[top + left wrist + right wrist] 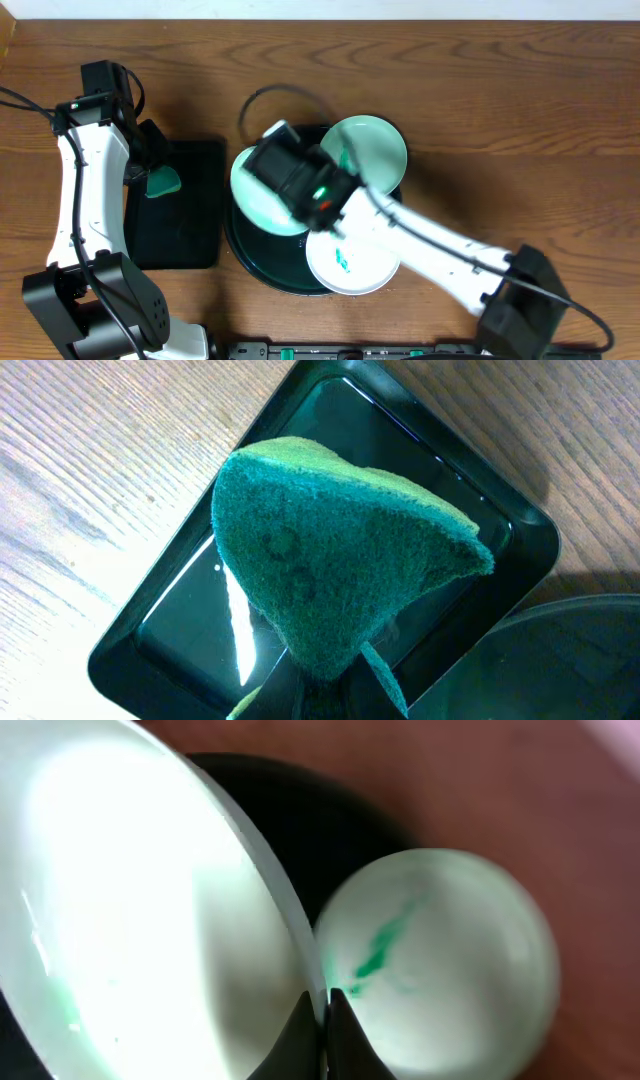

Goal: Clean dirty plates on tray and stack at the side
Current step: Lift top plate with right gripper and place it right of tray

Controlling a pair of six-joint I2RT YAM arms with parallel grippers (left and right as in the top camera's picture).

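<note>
Above the round tray, the right gripper is pinched narrow on the rim of the lifted left plate at 9 o'clock, and its wrist hides part of that plate. The smeared top plate is at 1 o'clock and the smeared bottom plate at 5. The left gripper holds a green sponge over the black rectangular tray, just beside the round tray at 9 o'clock.

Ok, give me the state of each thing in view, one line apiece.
left plate, rim pinched in the right pincer
far plate, lying on the round tray, teal smear
near plate, lying on the round tray, teal smear
round tray, on the table, carrying plates
sponge, folded, gripped by the left pincer
rectangular tray, on the table under the sponge
</note>
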